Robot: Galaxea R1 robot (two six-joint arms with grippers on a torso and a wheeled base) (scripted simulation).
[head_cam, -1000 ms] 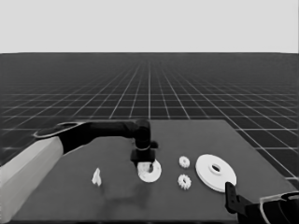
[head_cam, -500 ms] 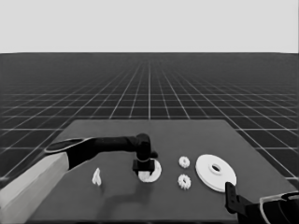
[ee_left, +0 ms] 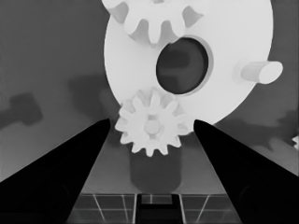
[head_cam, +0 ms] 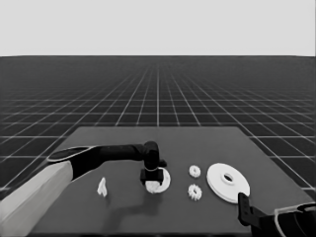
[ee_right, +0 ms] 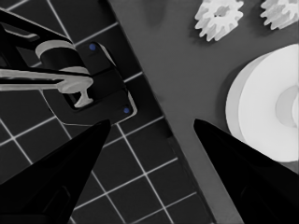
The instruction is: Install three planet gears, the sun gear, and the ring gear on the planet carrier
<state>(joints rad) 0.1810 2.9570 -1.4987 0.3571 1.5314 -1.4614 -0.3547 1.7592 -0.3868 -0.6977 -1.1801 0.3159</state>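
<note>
Thin white piece (head_cam: 102,187): lies alone on the table (head_cam: 89,212), well to the left of the left gripper. Left arm: reaches in from the left edge, pale grey behind and black toward the wrist. Left gripper (head_cam: 150,177): stands straight down over the smaller round part (head_cam: 164,178), at the middle of the table; its fingers (ee_left: 60,172) are spread wide apart and grip nothing. Gear (ee_left: 152,127): sits between those spread fingers with a clear gap on each side, lying on the near rim of the smaller round part, just beside its dark centre hole. Second gear (ee_left: 156,21): sits on the same part across the hole from the first, only partly in the wrist view. Bare peg (ee_left: 257,72): stands up from the smaller round part at the side of the hole, nothing on it. Two loose gears: one (head_cam: 195,171) and another (head_cam: 195,191) lie on the table to the right of the left gripper, between it and the larger round part. Larger round part (head_cam: 227,182): lies flat further right, apart from both loose gears, with a raised centre hole. Right gripper (head_cam: 244,210): parked at the lower right corner, just beside the larger round part's near edge; fingers spread, holding nothing.
</note>
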